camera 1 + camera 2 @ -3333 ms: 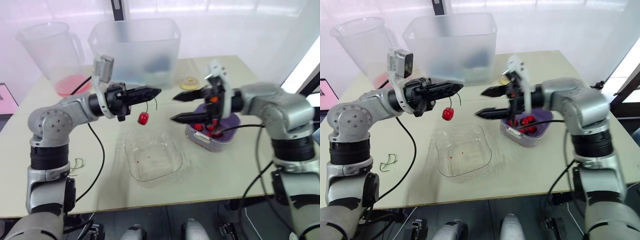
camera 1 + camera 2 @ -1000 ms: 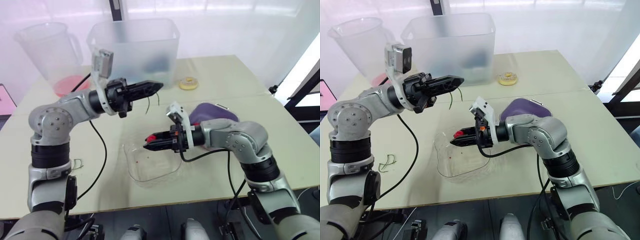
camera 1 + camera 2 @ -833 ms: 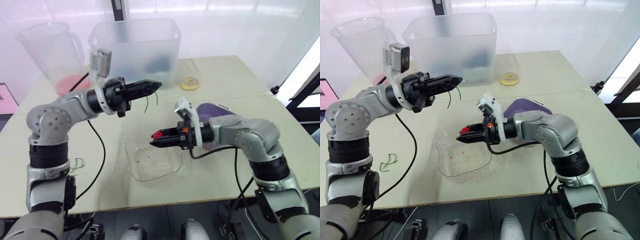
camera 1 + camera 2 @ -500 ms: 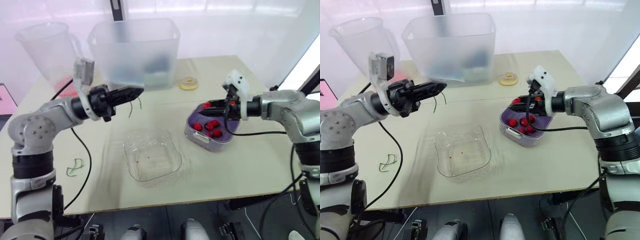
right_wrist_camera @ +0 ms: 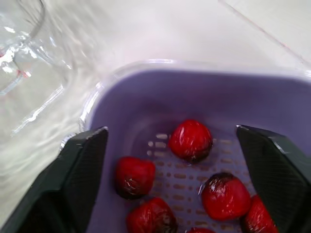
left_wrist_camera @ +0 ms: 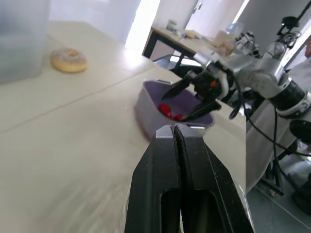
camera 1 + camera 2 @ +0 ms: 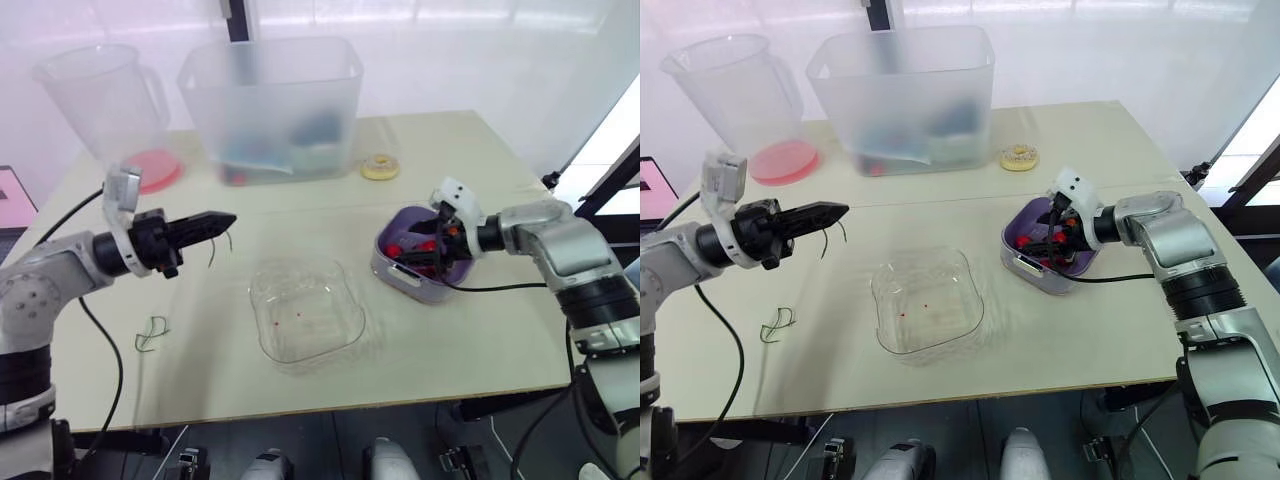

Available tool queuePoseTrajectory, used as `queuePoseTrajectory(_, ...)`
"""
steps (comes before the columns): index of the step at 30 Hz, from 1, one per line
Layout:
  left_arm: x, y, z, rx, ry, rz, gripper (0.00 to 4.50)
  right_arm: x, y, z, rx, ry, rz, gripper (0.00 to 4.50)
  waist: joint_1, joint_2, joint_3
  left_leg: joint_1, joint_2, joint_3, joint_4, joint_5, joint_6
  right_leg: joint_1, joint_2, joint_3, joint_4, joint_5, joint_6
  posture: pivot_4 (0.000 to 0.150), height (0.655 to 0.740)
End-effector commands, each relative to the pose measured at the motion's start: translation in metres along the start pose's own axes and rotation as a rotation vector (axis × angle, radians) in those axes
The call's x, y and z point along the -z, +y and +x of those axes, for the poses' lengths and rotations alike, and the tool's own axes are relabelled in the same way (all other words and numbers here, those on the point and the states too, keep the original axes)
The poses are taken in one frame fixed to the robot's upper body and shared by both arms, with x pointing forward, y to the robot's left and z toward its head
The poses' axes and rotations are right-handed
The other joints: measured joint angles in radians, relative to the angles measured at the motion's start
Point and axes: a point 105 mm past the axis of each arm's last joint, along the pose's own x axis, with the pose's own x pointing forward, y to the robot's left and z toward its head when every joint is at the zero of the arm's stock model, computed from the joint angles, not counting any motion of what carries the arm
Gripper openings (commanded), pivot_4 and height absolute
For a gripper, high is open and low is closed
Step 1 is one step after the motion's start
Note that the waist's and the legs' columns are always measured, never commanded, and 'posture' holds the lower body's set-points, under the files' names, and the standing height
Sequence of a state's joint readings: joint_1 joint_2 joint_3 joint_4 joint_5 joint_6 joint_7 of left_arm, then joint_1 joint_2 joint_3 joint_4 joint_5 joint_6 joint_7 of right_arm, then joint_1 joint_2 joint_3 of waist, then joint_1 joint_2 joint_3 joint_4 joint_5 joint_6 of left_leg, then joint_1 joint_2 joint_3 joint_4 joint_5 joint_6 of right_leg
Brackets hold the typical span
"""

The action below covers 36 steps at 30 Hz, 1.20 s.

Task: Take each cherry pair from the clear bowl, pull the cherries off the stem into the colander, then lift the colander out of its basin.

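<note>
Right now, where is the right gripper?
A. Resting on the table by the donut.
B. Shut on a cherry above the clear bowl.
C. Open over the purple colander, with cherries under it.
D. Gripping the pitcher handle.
C: the right gripper hangs over the purple colander with its fingers spread wide, and red cherries lie on the colander floor under it.
</note>
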<state>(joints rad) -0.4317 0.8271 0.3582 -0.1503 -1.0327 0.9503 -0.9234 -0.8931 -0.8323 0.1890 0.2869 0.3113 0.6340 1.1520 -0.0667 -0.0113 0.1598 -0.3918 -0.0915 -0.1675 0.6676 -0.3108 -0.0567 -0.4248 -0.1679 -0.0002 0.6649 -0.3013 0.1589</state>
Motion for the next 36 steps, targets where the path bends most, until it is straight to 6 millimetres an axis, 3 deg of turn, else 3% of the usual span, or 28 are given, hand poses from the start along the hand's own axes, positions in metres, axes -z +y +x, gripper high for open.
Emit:
queuePoseTrajectory(1,-0.003,-0.005,-0.012,-0.028,0.009,0.045,0.0,-0.052,0.011,-0.023,-0.053,-0.17,-0.141,4.42,-0.001,0.0,0.0,0.0,0.0,0.0,0.0,0.0,0.0,0.0,0.0,0.0,0.0,0.0,0.0,0.15,0.74)
queuePoseTrajectory(5,0.03,0.004,-0.03,-0.118,0.156,-0.062,0.0,-0.084,0.058,-0.037,-0.283,-0.271,-0.193,4.42,-0.003,0.0,0.0,0.0,0.001,0.0,-0.001,0.0,0.0,0.0,0.001,0.0,0.0,0.0,0.0,0.15,0.74)
queuePoseTrajectory(9,0.067,0.003,-0.05,-0.153,0.301,-0.205,0.0,-0.095,0.103,-0.043,-0.472,-0.279,-0.24,4.42,-0.001,0.001,0.0,0.001,0.002,-0.001,-0.002,0.0,0.0,0.0,0.001,0.0,0.0,0.0,0.0,0.15,0.74)
queuePoseTrajectory(14,0.094,0.035,-0.076,-0.356,0.357,-0.292,0.0,-0.101,0.115,-0.039,-0.493,-0.301,-0.238,4.42,0.02,0.001,0.0,0.001,0.001,-0.001,0.0,0.0,0.0,0.001,0.0,0.0,0.0,0.0,0.0,0.15,0.74)
queuePoseTrajectory(16,0.095,0.044,-0.085,-0.417,0.359,-0.329,0.0,-0.09,0.115,-0.037,-0.493,-0.25,-0.237,4.42,0.026,0.001,0.0,0.001,0.001,-0.001,0.0,0.0,0.0,0.001,0.0,0.0,0.0,0.0,0.0,0.15,0.74)
queuePoseTrajectory(17,0.097,0.045,-0.088,-0.427,0.376,-0.331,0.58,-0.083,0.114,-0.036,-0.487,-0.221,-0.24,4.5,0.027,0.001,0.0,0.001,0.001,-0.001,0.0,0.0,0.0,0.001,0.001,0.0,0.0,0.0,0.0,0.15,0.74)
queuePoseTrajectory(18,0.098,0.045,-0.09,-0.434,0.39,-0.329,0.77,-0.077,0.111,-0.034,-0.472,-0.198,-0.232,4.5,0.027,0.001,0.0,0.001,0.001,-0.001,0.0,0.0,0.0,0.001,0.001,-0.001,0.0,0.0,0.0,0.15,0.74)
queuePoseTrajectory(19,0.098,0.046,-0.093,-0.443,0.401,-0.324,1.27,-0.074,0.108,-0.033,-0.458,-0.188,-0.222,4.5,0.026,0.0,0.0,0.001,0.001,-0.001,0.0,0.0,0.0,0.001,0.0,-0.001,0.0,0.0,0.0,0.15,0.74)
queuePoseTrajectory(21,0.093,0.05,-0.095,-0.464,0.391,-0.304,2.26,-0.07,0.105,-0.032,-0.44,-0.174,-0.222,4.5,0.023,0.001,0.0,0.001,0.001,-0.001,0.0,0.0,0.0,0.001,-0.001,0.0,0.0,0.0,0.0,0.15,0.74)
queuePoseTrajectory(25,0.063,0.061,-0.099,-0.497,0.278,-0.229,4.33,-0.069,0.105,-0.033,-0.447,-0.18,-0.219,4.5,0.022,0.001,0.0,0.001,0.001,-0.001,0.0,0.0,0.0,0.0,0.001,0.0,0.001,0.0,0.0,0.15,0.74)
queuePoseTrajectory(30,0.025,0.058,-0.1,-0.456,0.211,-0.106,4.44,-0.06,0.1,-0.032,-0.42,-0.145,-0.215,4.5,0.021,0.001,0.0,0.001,0.001,0.0,-0.001,0.0,0.0,0.0,0.0,0.0,0.0,0.0,0.0,0.15,0.74)
queuePoseTrajectory(33,0.013,0.047,-0.093,-0.383,0.21,-0.067,4.44,-0.06,0.098,-0.032,-0.404,-0.138,-0.217,4.5,0.021,0.001,0.0,0.001,0.001,0.0,-0.001,0.0,0.0,0.0,0.0,0.0,0.0,0.0,0.0,0.15,0.74)
queuePoseTrajectory(36,0.003,0.038,-0.082,-0.311,0.249,0.094,4.44,-0.066,0.095,-0.038,-0.365,-0.156,-0.205,4.5,0.022,0.001,0.0,0.001,0.001,0.0,-0.001,0.0,0.0,0.0,0.0,0.0,0.0,0.0,0.0,0.15,0.74)
